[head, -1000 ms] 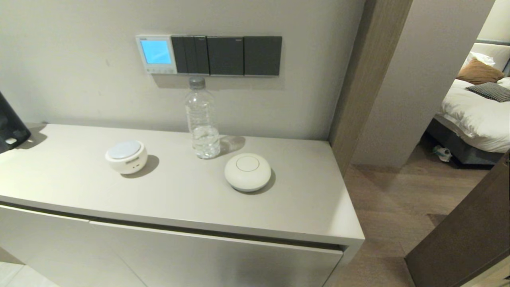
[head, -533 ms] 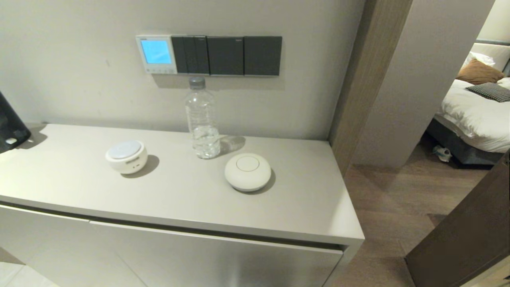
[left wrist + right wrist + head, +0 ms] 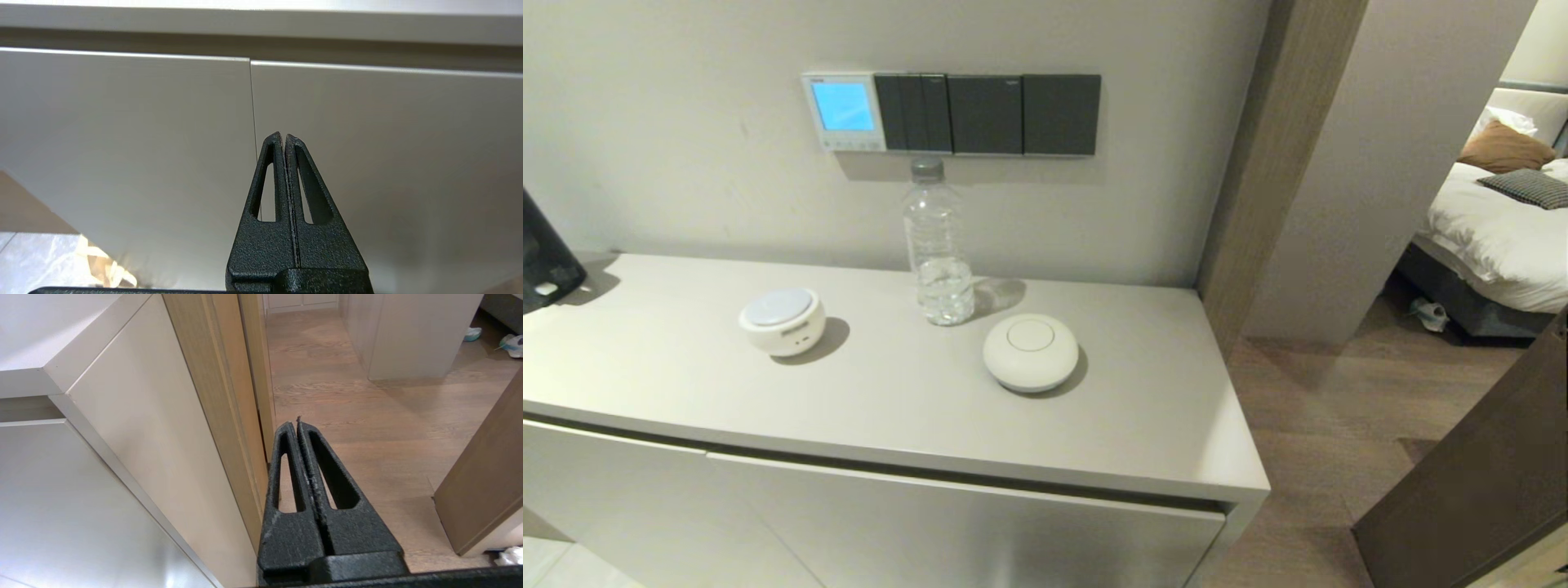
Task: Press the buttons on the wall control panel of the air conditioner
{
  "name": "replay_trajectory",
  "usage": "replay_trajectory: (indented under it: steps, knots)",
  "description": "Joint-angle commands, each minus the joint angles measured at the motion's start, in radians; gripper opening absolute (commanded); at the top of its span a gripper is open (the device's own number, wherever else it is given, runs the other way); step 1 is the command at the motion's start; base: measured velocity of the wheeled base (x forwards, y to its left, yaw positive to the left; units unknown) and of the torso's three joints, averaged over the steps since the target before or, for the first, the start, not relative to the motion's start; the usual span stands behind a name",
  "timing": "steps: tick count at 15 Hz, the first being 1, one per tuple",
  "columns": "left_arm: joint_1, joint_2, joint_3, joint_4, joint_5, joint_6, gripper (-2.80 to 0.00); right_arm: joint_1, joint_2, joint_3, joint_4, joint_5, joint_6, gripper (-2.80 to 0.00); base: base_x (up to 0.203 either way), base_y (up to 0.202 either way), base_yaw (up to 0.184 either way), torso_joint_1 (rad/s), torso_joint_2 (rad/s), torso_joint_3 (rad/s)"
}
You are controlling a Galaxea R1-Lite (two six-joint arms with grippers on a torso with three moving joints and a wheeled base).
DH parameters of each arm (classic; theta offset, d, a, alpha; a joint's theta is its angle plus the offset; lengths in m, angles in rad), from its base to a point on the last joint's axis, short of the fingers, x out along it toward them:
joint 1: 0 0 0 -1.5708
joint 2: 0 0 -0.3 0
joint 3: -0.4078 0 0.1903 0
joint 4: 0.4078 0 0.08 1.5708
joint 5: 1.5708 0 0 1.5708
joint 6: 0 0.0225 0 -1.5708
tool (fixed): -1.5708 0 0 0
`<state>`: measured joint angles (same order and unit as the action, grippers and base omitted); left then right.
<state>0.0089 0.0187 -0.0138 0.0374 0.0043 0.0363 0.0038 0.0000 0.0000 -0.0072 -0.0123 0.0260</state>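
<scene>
The air conditioner's wall control panel (image 3: 843,111) is a small white square with a glowing blue screen, on the wall above the cabinet. Its row of tiny pale buttons (image 3: 849,144) runs along its bottom strip. Neither gripper shows in the head view. My left gripper (image 3: 284,136) is shut and empty, low in front of the cabinet doors (image 3: 122,134). My right gripper (image 3: 296,424) is shut and empty, low beside the cabinet's right end (image 3: 143,428), over the wood floor.
Dark grey switch plates (image 3: 988,114) adjoin the panel on its right. On the cabinet top (image 3: 1143,408) stand a clear water bottle (image 3: 937,245) just below the switches, a white round device (image 3: 782,320) and a white dome (image 3: 1030,353). A dark object (image 3: 543,253) sits far left. A doorway (image 3: 1421,327) opens right.
</scene>
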Motion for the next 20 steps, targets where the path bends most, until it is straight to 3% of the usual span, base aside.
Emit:
replay_trajectory:
  steps: [1, 20]
  knots:
    - [0.0, -0.017, 0.009, -0.012, 0.002, -0.005, -2.8, 0.001, 0.0, 0.003, 0.0, 0.0, 0.0, -2.8, 0.0, 0.0, 0.0, 0.0, 0.0, 0.0]
    - [-0.003, -0.017, 0.014, -0.027, 0.006, -0.041, -2.8, 0.001, 0.001, 0.003, 0.0, 0.0, 0.0, -2.8, 0.0, 0.0, 0.0, 0.0, 0.0, 0.0]
